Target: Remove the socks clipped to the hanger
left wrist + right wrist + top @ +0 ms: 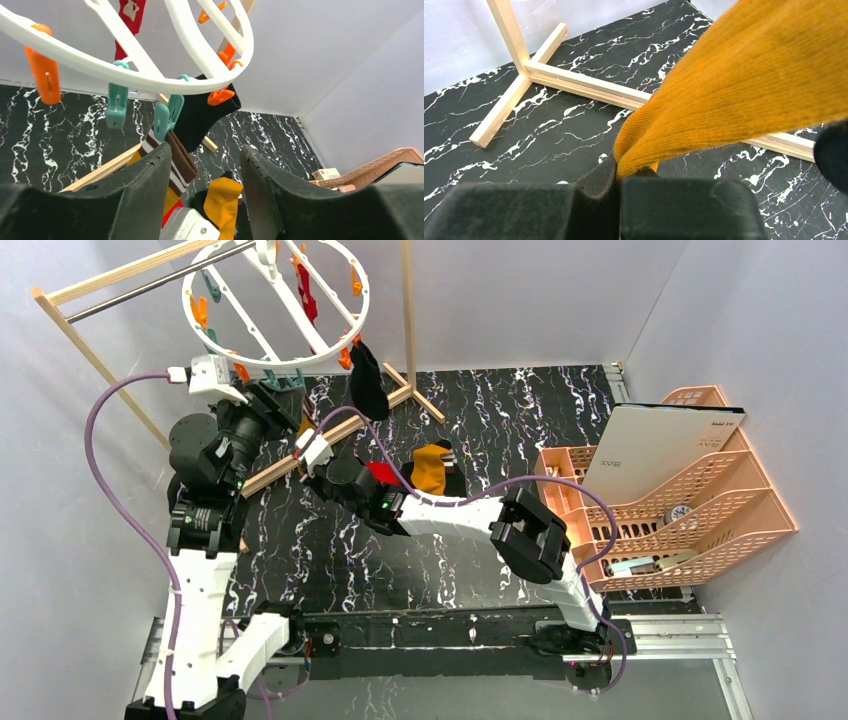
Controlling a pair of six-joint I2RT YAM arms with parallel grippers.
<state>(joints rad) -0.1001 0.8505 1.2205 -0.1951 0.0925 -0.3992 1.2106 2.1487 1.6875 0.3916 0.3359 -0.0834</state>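
The white ring hanger (pixel 275 305) hangs at the back left and also shows in the left wrist view (pixel 150 75). A red sock (pixel 307 300) is clipped inside the ring, and a black sock (pixel 367 380) hangs from an orange clip at its front edge. A mustard sock with a brown-striped cuff (pixel 172 157) hangs from a teal clip. My left gripper (pixel 205 170) is open just under the ring, its left finger beside that cuff. My right gripper (pixel 619 170) is shut on the mustard sock (pixel 744 85), below the left gripper (pixel 285 390).
A mustard sock (pixel 432 468) with a black one and a red sock (pixel 385 473) lie on the black marble table. The wooden rack's base bars (pixel 340 430) cross the table under the hanger. A peach file tray (pixel 690 500) holding a white folder stands at the right.
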